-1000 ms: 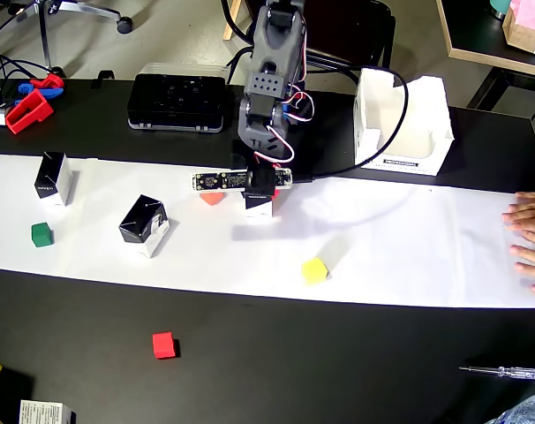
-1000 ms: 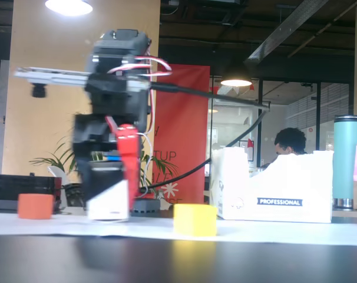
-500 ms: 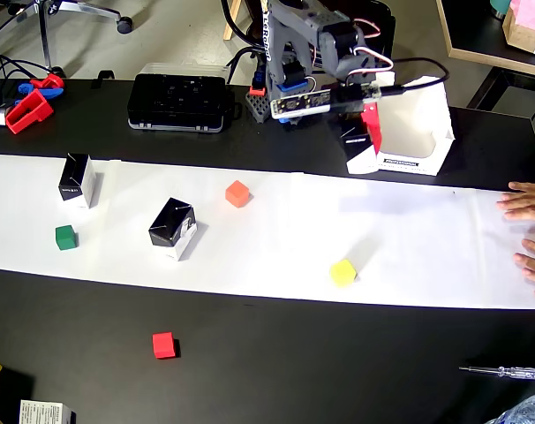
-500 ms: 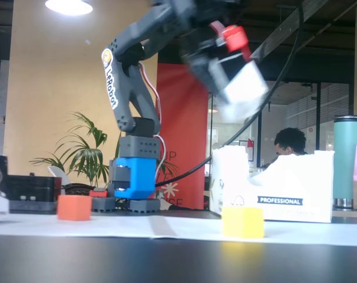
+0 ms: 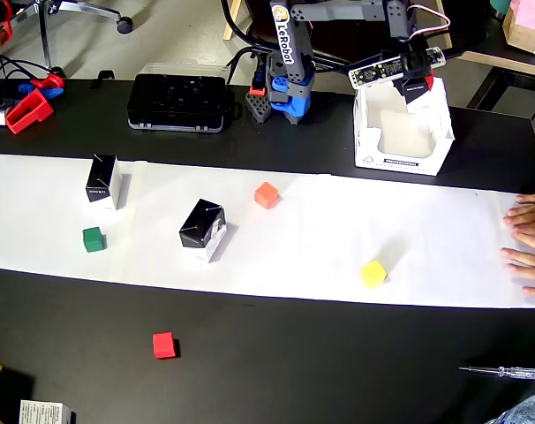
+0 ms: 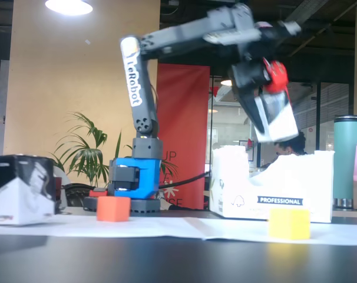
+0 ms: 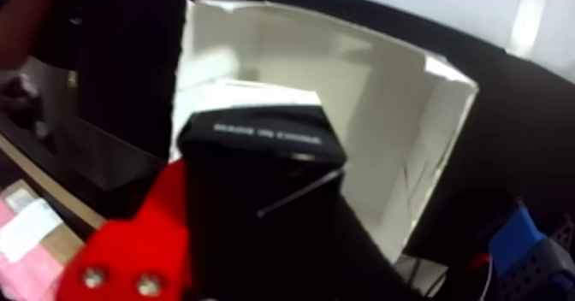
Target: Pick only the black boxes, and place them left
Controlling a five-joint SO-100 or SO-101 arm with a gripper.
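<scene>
My gripper [image 5: 415,86] hangs above the back of the big white open bin [image 5: 400,164] and is shut on a black box [image 7: 257,193]. In the fixed view the held box [image 6: 278,122] tilts, white face showing, above the bin [image 6: 284,200]. The wrist view shows the red finger [image 7: 128,244] against the box, with the bin's inside [image 7: 385,91] below. Two more black boxes stand on the white paper strip: one at the left [image 5: 101,181], one nearer the middle [image 5: 203,228]. One of them shows at the left of the fixed view [image 6: 19,188].
Cubes lie about: orange [image 5: 266,194], green [image 5: 93,238], yellow [image 5: 372,273] and red [image 5: 164,344]. A person's hand [image 5: 532,243] rests on the paper at the right edge. A screwdriver [image 5: 501,372] lies at front right. A black device [image 5: 179,102] sits beside the arm's base [image 5: 285,97].
</scene>
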